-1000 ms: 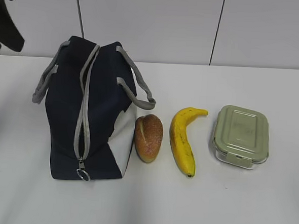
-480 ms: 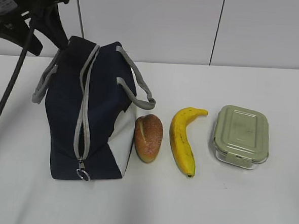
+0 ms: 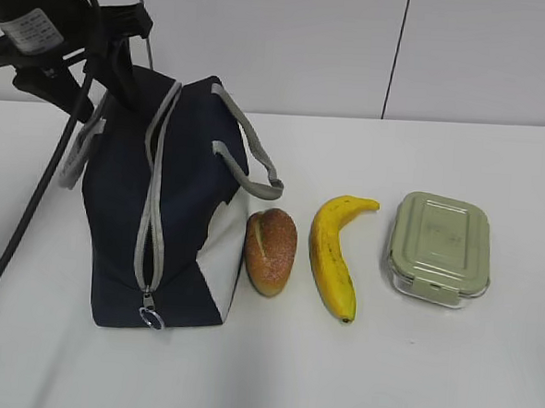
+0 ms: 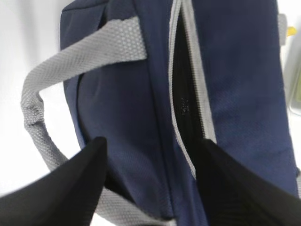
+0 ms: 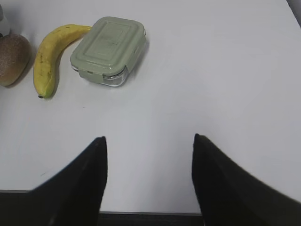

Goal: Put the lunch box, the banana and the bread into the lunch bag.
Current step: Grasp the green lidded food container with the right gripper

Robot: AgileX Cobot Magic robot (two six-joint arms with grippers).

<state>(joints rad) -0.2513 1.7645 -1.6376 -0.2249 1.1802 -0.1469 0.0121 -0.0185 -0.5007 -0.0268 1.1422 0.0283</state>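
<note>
On the white table (image 3: 484,383) the lunch bag (image 3: 123,223) stands as the landmark, dark navy with a white side panel, its grey zipper (image 3: 153,197) running along the top and down the near end to a metal ring pull (image 3: 152,320) at the bottom. Judging from the left wrist view, the zipper gapes a little near the top, showing a dark slit, but not enough to pass anything through. The left claw (image 4: 150,155) hangs over the far end of the bag with its jaws apart, both fingers to the left of the zipper line, touching nothing. The step in hand looks to be opening the bag, so the claw should come down squarely on one lip or on a grey handle (image 3: 248,156), and spread the mouth without tipping the bag toward the food. To the right of the bag, farthest out, lies the lunch box (image 3: 439,248); nearer is the banana (image 3: 332,254); the bread (image 3: 271,250) lies just beside the bag's white panel. The right claw (image 5: 148,179) waits well right of the bag, jaws apart and empty.
</note>
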